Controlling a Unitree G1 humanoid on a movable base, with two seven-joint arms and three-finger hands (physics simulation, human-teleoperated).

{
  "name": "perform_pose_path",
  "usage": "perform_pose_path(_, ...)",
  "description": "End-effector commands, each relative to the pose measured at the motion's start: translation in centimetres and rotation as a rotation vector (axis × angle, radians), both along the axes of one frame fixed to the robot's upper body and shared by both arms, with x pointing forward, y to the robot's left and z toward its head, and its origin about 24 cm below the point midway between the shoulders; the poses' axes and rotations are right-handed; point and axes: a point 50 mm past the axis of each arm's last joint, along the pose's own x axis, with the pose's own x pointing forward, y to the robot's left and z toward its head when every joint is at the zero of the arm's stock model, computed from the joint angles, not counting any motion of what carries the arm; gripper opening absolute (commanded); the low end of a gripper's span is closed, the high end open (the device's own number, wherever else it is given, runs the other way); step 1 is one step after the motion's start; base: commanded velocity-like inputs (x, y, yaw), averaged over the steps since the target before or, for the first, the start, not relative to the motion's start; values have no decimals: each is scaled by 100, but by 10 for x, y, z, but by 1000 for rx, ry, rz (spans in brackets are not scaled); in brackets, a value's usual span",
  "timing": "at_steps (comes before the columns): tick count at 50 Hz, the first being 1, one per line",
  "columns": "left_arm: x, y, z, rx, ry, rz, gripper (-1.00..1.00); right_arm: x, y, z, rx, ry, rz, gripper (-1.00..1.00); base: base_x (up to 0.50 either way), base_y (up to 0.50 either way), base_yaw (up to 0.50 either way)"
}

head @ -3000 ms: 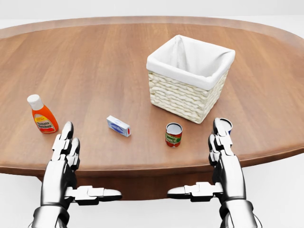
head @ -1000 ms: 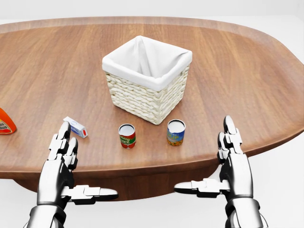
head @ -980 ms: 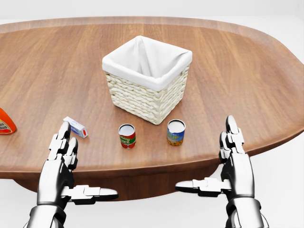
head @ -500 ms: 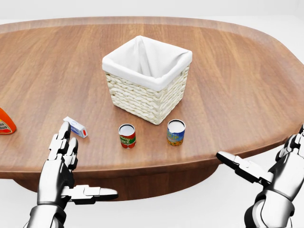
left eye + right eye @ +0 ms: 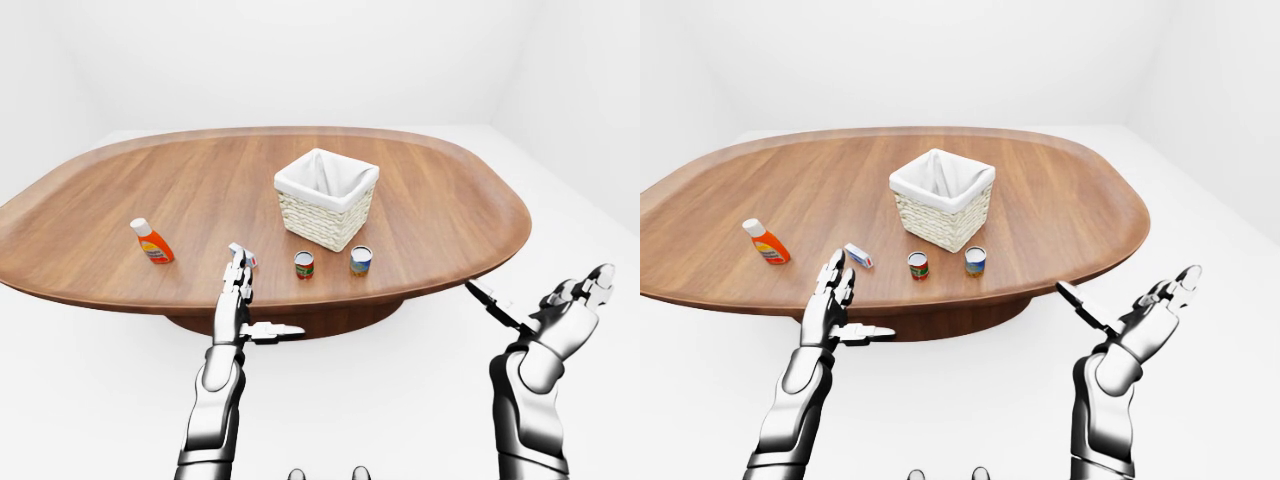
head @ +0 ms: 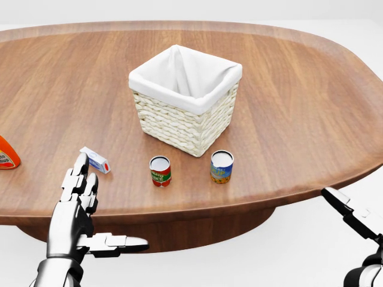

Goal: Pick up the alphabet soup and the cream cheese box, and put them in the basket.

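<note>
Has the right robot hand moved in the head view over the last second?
Yes. The right robot hand swung rightward and down, away from the blue-labelled can.

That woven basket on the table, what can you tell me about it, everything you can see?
The basket is square, woven of pale cream wicker-like strands, with a white cloth lining folded over its rim. It stands upright on the brown wooden table, near the middle, turned so one corner points toward the bottom of the head view. What shows of its inside holds nothing. Nothing touches it: two small cans stand just below it in that view, apart from its wall.
</note>
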Motion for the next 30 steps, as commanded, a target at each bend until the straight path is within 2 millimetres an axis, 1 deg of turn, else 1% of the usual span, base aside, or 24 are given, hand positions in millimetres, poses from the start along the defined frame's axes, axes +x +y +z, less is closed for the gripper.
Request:
perform_pose_path(1,0,0,0,0,-1,0,100,-15,-12,6,-7,-20,-63,100,0,0,0)
perform_pose_path(7,0,0,0,0,-1,0,100,-16,-13,6,-14,-22,-70,100,0,0,0)
perform_pose_path(14,0,0,0,-1,-1,0,100,-17,-14,5,29,-37,-66,100,0,0,0)
perform_pose_path(17,-1,0,0,0,-1,0,100,-13,-11,3,31,-31,-47,100,0,0,0)
perform_pose_path(18,0,0,-1,0,-1,-1,100,-8,-4,2,22,-38,-14,100,0,0,0)
perform_pose_path(27,-1,1,-1,-2,-7,2,100,-9,-3,3,21,-41,-16,100,0,0,0)
perform_pose_path(30,-1,1,0,-2,-9,2,100,-8,-3,2,18,-37,-17,100,17,0,0)
